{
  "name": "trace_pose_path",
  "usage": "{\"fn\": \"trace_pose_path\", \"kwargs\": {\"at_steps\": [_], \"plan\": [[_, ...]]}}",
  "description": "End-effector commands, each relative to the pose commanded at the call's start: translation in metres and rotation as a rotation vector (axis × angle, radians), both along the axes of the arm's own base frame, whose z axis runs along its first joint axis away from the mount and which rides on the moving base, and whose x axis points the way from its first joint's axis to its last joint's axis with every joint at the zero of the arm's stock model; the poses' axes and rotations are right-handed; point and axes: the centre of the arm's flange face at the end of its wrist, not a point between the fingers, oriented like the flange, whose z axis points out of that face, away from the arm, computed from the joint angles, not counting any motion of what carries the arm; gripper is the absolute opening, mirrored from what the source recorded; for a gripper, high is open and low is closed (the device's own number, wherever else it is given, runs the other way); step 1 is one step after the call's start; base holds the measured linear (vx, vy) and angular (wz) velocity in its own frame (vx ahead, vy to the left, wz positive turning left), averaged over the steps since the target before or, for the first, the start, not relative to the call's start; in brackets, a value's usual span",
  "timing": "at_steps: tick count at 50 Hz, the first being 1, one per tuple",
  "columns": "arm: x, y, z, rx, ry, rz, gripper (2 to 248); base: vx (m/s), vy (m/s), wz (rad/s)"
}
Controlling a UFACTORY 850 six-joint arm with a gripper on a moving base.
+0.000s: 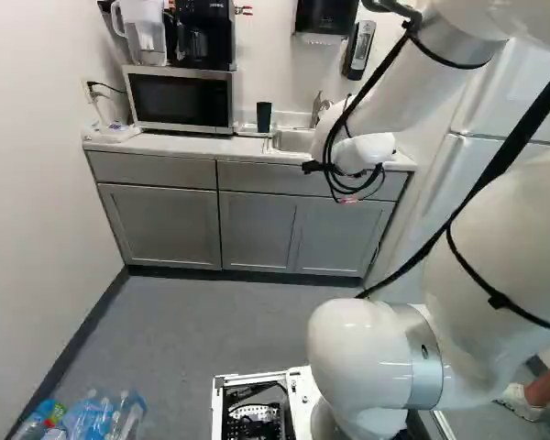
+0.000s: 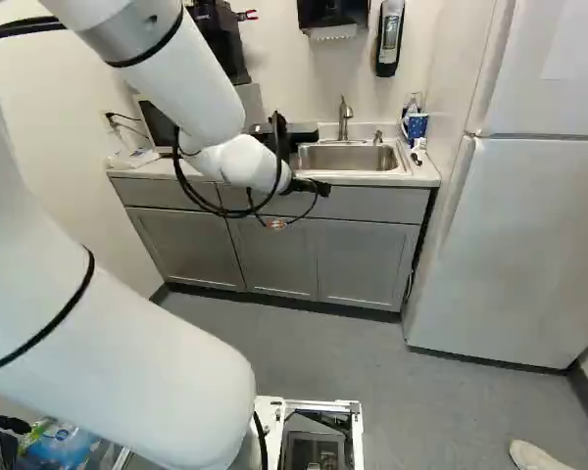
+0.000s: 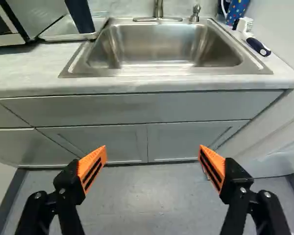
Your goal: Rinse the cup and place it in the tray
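In the right base view, my gripper (image 2: 311, 186) shows only as a black part at the wrist's end, before the counter. In the wrist view, the gripper (image 3: 153, 149) stands wide open, nothing between its orange-padded fingers, in front of the cabinet. A dark cup (image 3: 80, 16) stands on a shallow tray (image 3: 68, 37) beside the sink, on the microwave side; its top lies beyond the wrist view. The same dark cup (image 1: 264, 116) appears upright in the left base view. The steel sink (image 3: 161, 46) lies ahead of the fingers, with no cup in it.
A faucet (image 3: 158, 9) rises behind the sink. Across from the tray, a blue patterned container (image 3: 236, 10) and a white-and-dark brush (image 3: 255, 41) are on the counter. The microwave (image 1: 181, 99) sits past the tray. Cabinet fronts (image 3: 98, 139) face me, and a fridge (image 2: 510, 245) borders the counter.
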Motion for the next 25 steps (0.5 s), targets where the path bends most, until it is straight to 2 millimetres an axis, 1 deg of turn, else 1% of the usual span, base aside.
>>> {"fn": "trace_pose_path", "kwargs": {"at_steps": [12, 25], "plan": [[-0.022, 0.018, -0.026, -0.008, -0.053, 0.037, 247, 0.000, 0.000, 0.000], [-0.045, 0.033, -0.048, -0.011, -0.103, 0.072, 247, 0.000, 0.000, 0.000]]}}
